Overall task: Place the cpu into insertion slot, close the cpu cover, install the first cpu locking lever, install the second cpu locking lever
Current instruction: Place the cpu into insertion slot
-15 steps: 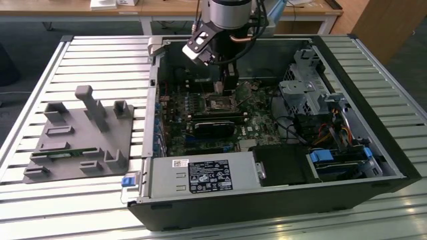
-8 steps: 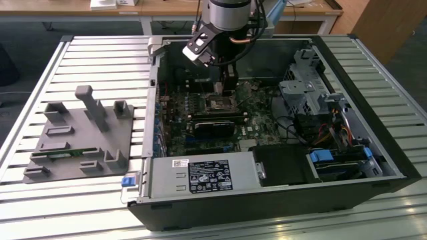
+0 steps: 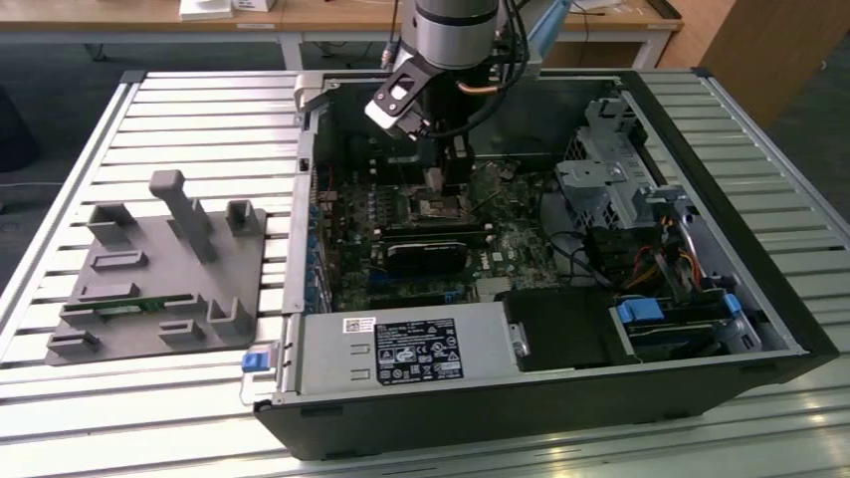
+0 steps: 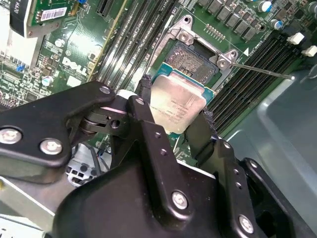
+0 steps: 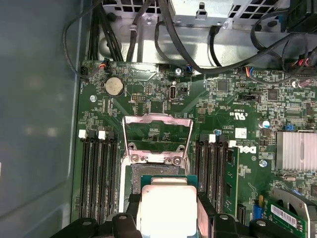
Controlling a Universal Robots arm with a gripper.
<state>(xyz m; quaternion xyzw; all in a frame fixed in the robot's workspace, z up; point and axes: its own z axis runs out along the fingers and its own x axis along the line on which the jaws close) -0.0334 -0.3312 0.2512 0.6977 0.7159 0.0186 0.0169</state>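
Gripper: black fingers pinched on opposite edges of the cpu.
Cpu: silver top up, held above the near edge of the insertion slot.
Cpu cover: swung open, standing at the slot's far side.
Motherboard: green, inside the open computer case.

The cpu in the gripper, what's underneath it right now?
In the second wrist view, the open insertion slot lies below the cpu. Part of it shows past the chip's edge, and the rest is covered by the chip.
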